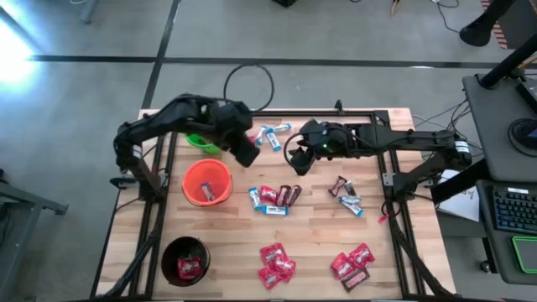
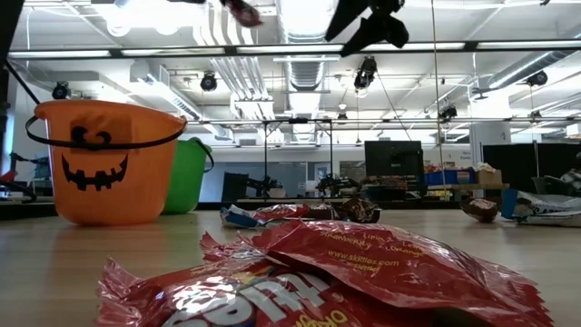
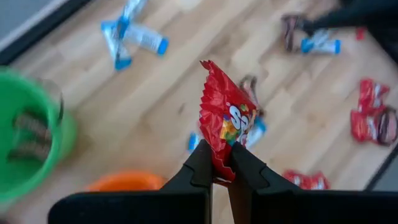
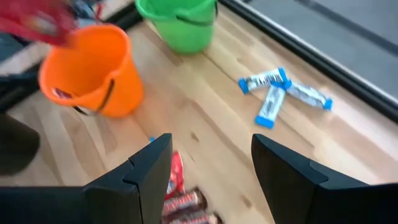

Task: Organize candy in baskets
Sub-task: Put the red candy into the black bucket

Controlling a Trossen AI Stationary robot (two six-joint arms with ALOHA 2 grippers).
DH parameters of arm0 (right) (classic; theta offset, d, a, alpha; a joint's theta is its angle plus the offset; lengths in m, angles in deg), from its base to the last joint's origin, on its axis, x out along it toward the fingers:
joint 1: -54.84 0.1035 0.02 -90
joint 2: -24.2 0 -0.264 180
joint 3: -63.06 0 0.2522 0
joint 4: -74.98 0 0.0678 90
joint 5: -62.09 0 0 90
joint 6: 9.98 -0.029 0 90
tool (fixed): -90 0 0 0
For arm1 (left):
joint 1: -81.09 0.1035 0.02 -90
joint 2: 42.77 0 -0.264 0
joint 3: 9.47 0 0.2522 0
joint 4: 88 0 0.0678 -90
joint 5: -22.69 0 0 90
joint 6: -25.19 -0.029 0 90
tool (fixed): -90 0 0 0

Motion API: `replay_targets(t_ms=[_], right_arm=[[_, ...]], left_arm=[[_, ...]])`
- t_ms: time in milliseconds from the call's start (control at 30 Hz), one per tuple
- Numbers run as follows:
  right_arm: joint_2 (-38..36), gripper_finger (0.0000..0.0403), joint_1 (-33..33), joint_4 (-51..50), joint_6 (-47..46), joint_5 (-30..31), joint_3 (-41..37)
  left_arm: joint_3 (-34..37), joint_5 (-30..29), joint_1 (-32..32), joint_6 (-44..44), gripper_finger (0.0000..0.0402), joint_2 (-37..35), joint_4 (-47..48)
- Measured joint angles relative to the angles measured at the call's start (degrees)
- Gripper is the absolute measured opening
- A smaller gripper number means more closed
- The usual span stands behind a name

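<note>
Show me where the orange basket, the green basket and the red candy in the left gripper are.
orange basket [image 4: 93, 78]: right wrist view, outer wall.
green basket [image 4: 180, 28]: right wrist view, outer wall.
red candy [image 3: 225, 124]: left wrist view, wrapper's middle.

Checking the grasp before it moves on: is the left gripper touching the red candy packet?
Touching. The left wrist view shows the left gripper with both fingers pinched on the lower end of the red candy packet, which stands up between them.

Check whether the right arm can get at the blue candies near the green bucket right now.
Probably yes. The right end effector is open and empty, and the blue candies lie bare on the table ahead of it. The left end effector, shut on a red candy, hovers close by.
</note>
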Motion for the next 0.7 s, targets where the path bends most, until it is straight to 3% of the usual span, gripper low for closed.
replay_targets(t_ms=[233,433,700], right_arm=[[0.0,0.0208,0.0,-6.7,-2.7,0.1,0.0],[0.0,0.0208,0.0,-8.8,-2.4,0.0,0.0],[0.0,0.0208,0.0,-12.8,-2.3,-0.4,0.0]], left_arm=[[2.0,-1.3,-12.3,15.0,0.0,-5.1,0.0],[5.6,-6.6,-25.3,35.1,0.0,-8.7,0.0],[14.1,-7.7,-42.1,61.4,0.0,-9.6,0.0]])
